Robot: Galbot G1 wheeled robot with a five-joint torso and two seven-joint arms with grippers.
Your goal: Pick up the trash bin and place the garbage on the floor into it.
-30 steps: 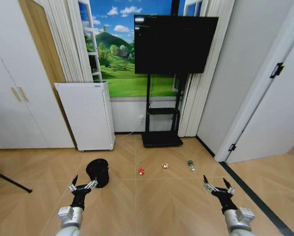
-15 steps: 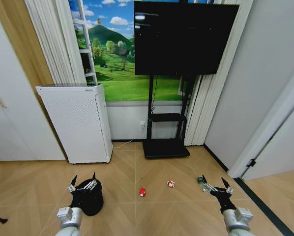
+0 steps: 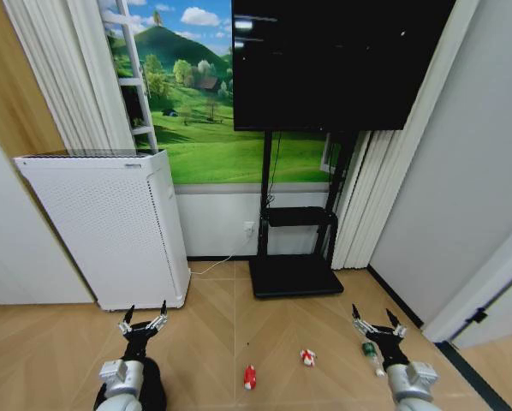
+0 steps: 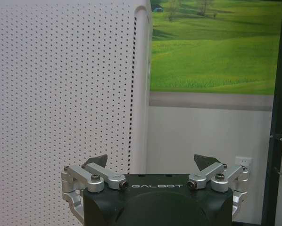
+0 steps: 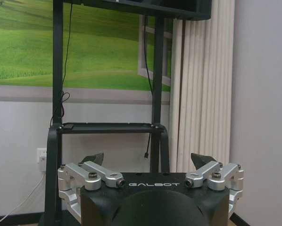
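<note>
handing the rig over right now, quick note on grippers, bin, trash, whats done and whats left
Left gripper: open, empty, held level in front, well above the floor.
Right gripper: open, empty, held level in front, well above the floor.
Trash bin: on the floor at the left, partly hidden by the left arm.
Garbage on the floor: red piece, red-and-white piece, green bottle.
Done: nothing picked up.
Left: lift the bin, put all three pieces in.

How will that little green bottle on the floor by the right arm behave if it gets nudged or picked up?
The green bottle lies on its side on smooth wood floor, so a nudge would probably roll it. It looks small, so likely light. Its rounded body may slip in the open right pincer unless gripped squarely.
</note>
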